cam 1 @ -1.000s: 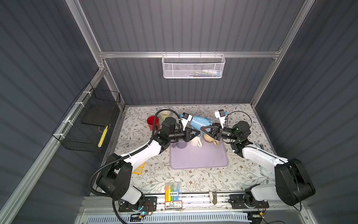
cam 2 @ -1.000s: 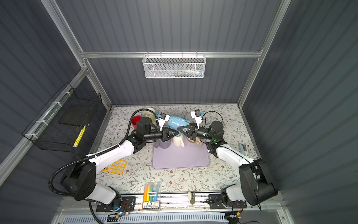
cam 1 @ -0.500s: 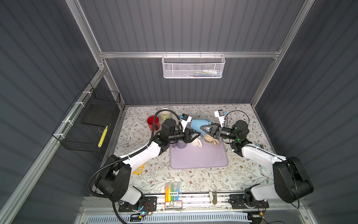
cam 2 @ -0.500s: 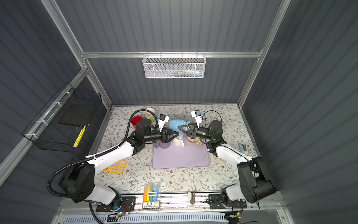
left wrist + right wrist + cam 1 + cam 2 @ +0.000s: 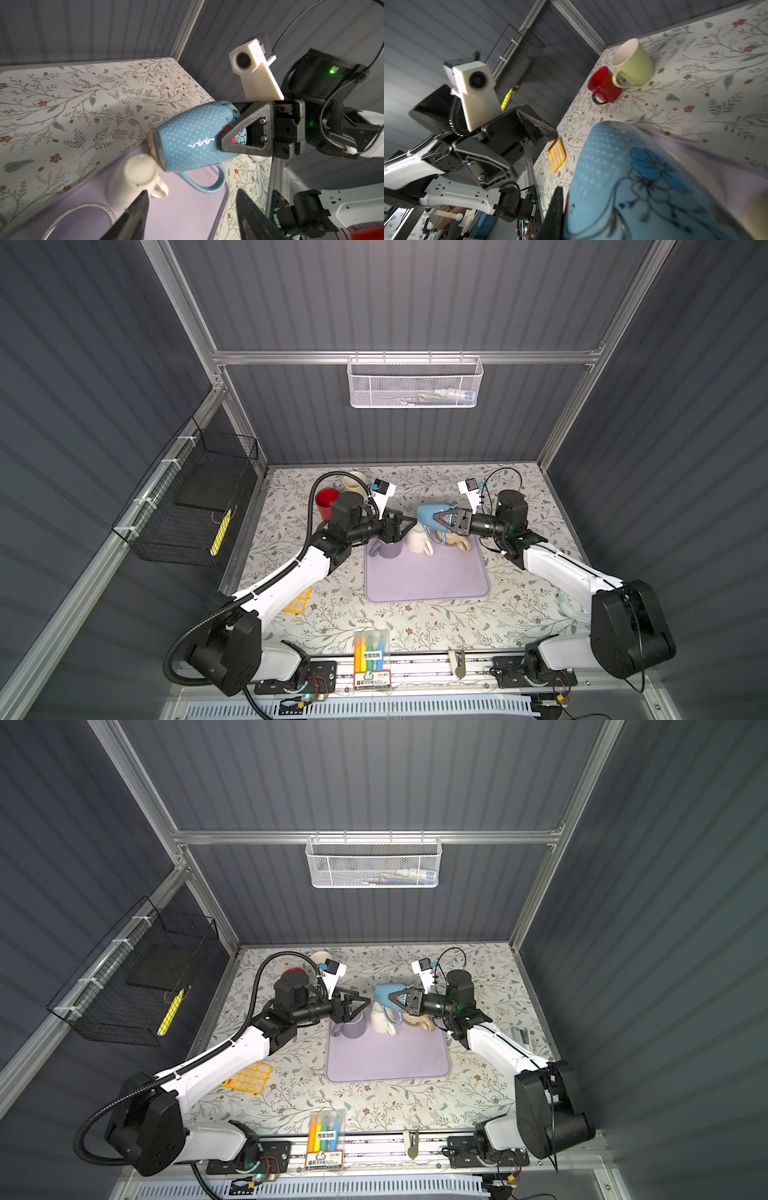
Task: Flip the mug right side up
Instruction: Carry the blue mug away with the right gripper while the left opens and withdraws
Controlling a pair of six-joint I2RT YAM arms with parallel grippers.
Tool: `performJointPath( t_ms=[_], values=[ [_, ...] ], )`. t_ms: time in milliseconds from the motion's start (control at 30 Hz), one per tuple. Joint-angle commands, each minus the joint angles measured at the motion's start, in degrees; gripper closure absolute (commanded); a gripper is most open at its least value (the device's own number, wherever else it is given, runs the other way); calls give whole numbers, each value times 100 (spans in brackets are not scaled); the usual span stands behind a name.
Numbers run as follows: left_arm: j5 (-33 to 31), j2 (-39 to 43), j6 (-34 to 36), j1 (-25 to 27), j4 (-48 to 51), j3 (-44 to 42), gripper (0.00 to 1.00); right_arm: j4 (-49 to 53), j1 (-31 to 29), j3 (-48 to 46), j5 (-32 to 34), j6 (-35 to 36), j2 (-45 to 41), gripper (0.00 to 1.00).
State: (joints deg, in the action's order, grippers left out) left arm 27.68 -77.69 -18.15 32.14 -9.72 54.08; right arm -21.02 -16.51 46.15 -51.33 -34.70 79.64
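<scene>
Both top views: left gripper (image 5: 407,526) has released the blue mug (image 5: 426,514) and drawn back leftward, jaws wide; right gripper (image 5: 440,519) alone clamps it, sideways, mid-frame.

Top views high above table (image 5: 519,614), wrist views close — opposed

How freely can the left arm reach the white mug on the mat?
Probably yes: the left fingers stand open beside the white mug, nothing between. The blue mug in the right fingers hangs close and may crowd them.
</scene>
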Motion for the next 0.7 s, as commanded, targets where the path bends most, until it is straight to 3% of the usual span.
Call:
performJointPath(
  t_ms=[0,200,400,667],
  values=[
    [-208,190,304,-65,378,-58,33,825,67,335,201,541,-286,100],
    [-538,274,521,-90,801,21,33,2427,230,882,553,1108,-224,100],
    [-1428,173,824,-85,1645,353,34,4009,470,1564,1116,1822,-130,100],
    [-2111,340,1236,-87,2208,392,35,5936,775,2827,2276,2661,536,100]
  ],
)
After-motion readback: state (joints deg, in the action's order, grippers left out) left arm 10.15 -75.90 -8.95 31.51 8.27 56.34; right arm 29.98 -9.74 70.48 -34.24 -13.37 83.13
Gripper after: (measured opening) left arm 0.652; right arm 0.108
